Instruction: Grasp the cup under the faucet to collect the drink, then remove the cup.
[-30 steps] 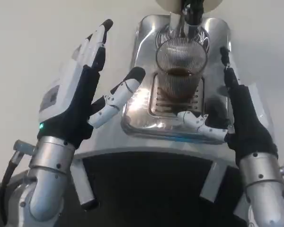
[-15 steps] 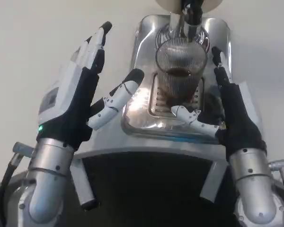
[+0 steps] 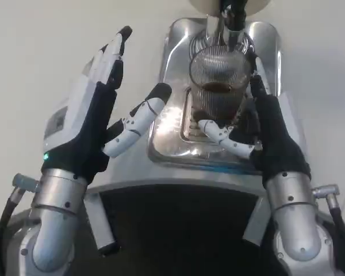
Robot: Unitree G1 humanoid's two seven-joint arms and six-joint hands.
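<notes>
At the bottom of the frame the two silver forearms rise toward the machine. The left hand [image 3: 95,109], in the left half, holds nothing, its fingers spread and pointing up beside the polished steel drip tray [image 3: 167,141]. The right hand [image 3: 264,135], right of centre, is opened around the ribbed clear glass cup [image 3: 218,86], thumb reaching across the cup's base and fingers up along its right side; whether they touch the glass I cannot tell, and nothing is gripped yet. The cup stands upper centre on the tray's grate, part-filled with dark drink, directly under the metal faucet [image 3: 230,26] at the top edge. The risk is that the thumb nudges the base before the fingers brace it, tipping or sliding the cup; lifting could also knock the rim against the faucet.
</notes>
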